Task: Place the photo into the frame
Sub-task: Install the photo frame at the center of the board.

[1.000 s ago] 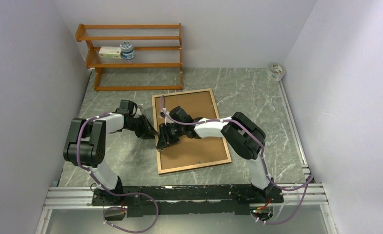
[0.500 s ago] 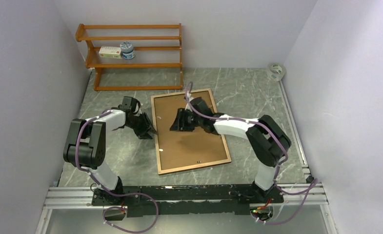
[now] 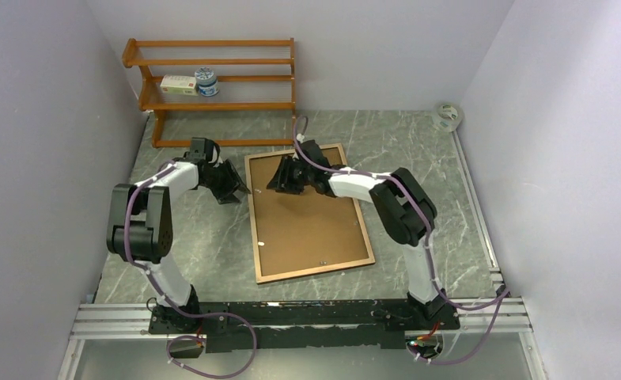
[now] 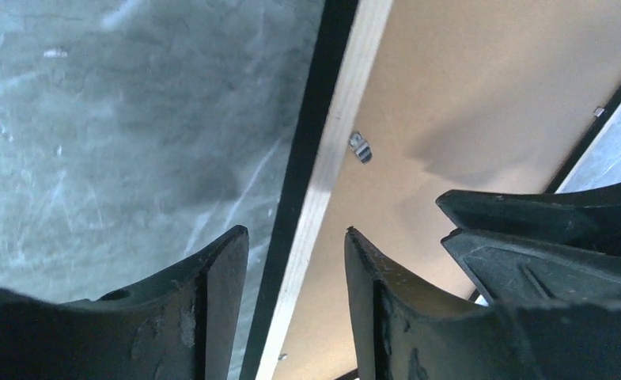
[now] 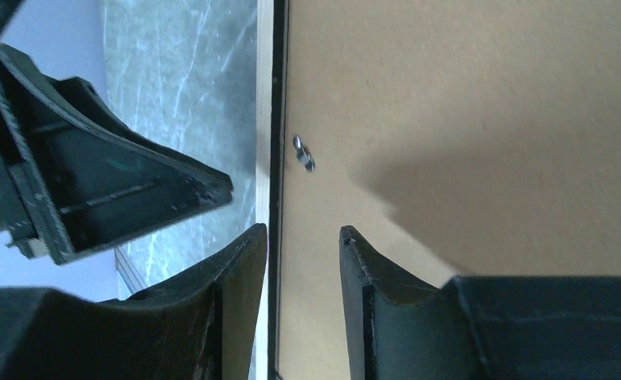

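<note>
So the frame (image 3: 311,214) is lying face down in the middle of the marble-look worktop (image 3: 204,245), brown back facing up and a bit skewed. Both arms are crowded around its far-left corner. The left pincer (image 3: 242,191) sits just off the frame's left edge, jaws parted about halfway with nothing in them. In its wrist view, the black edge and pale wood strip show through the gap. The right pincer (image 3: 272,183) is over the back near that corner, also parted and holding nothing. A little metal clip (image 5: 304,153) sits just ahead of it.
</note>
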`<state>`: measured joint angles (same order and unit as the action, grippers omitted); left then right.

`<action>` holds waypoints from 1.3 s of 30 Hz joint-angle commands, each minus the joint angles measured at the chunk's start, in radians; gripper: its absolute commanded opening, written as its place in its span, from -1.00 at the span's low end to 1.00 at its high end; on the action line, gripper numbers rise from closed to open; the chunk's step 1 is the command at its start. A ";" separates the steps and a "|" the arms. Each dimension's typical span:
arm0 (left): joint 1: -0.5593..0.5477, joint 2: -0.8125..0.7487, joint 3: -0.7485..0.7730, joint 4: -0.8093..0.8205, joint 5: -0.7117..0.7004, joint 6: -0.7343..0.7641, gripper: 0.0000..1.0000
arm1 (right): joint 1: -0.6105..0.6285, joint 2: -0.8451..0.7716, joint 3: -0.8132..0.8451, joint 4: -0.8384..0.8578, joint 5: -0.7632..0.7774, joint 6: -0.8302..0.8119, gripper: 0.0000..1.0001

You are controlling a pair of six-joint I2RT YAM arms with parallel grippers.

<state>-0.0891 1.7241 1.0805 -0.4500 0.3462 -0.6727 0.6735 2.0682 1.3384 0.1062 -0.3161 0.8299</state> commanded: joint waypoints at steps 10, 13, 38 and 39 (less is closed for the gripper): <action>0.014 0.126 0.073 0.036 0.153 0.135 -0.27 | 0.008 0.229 0.302 -0.061 -0.050 0.028 -0.28; 0.014 0.142 0.062 0.022 0.151 0.153 -0.36 | 0.020 0.268 0.335 -0.081 -0.060 0.025 -0.33; 0.014 0.195 0.043 -0.024 0.103 0.197 -0.50 | 0.042 0.371 0.386 -0.037 -0.151 0.086 -0.44; 0.014 0.197 0.043 -0.029 0.094 0.194 -0.51 | 0.042 0.375 0.394 -0.040 -0.146 0.087 -0.44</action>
<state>-0.0692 1.8782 1.1324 -0.4309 0.5152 -0.5129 0.7086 2.3913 1.6913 0.0849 -0.5007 0.9180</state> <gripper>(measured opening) 0.255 0.277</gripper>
